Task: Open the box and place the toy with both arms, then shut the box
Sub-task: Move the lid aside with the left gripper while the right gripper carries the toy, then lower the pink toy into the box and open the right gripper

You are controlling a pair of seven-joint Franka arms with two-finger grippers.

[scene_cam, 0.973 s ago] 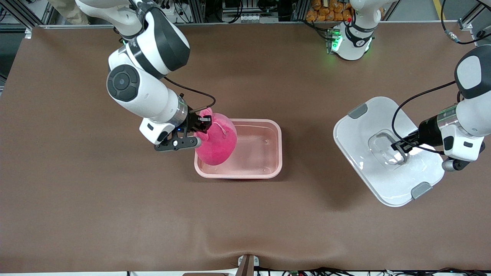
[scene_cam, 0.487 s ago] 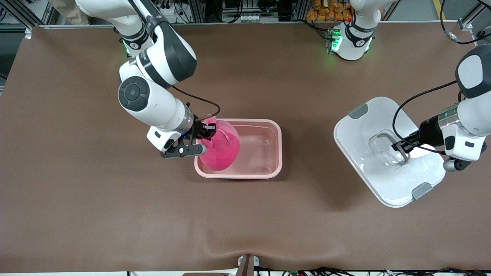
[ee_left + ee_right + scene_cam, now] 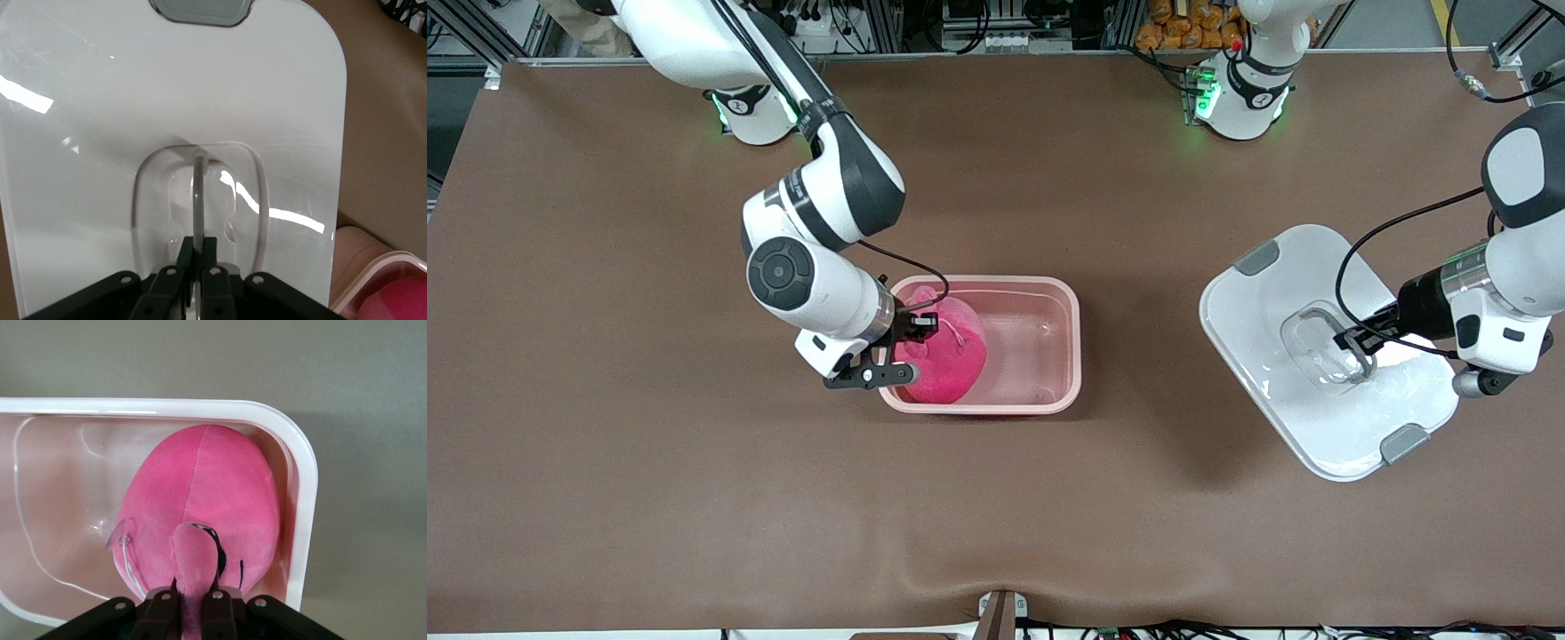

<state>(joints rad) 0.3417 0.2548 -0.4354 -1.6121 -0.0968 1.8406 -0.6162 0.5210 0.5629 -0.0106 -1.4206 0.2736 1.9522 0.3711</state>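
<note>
The brown table carries only the pink tub. The white lid is held up in the air toward the left arm's end, at three o'clock from the tub and well apart from it. The left gripper sits in the lid's recessed centre, jaws pinched tight on the thin handle bar. The open pink box stands mid-table. Being lowered into it, at the end toward the right arm, hangs the hot-pink toy, covering about half the tub; the rest is bare. The right gripper is closed on a small flap of the toy.
</note>
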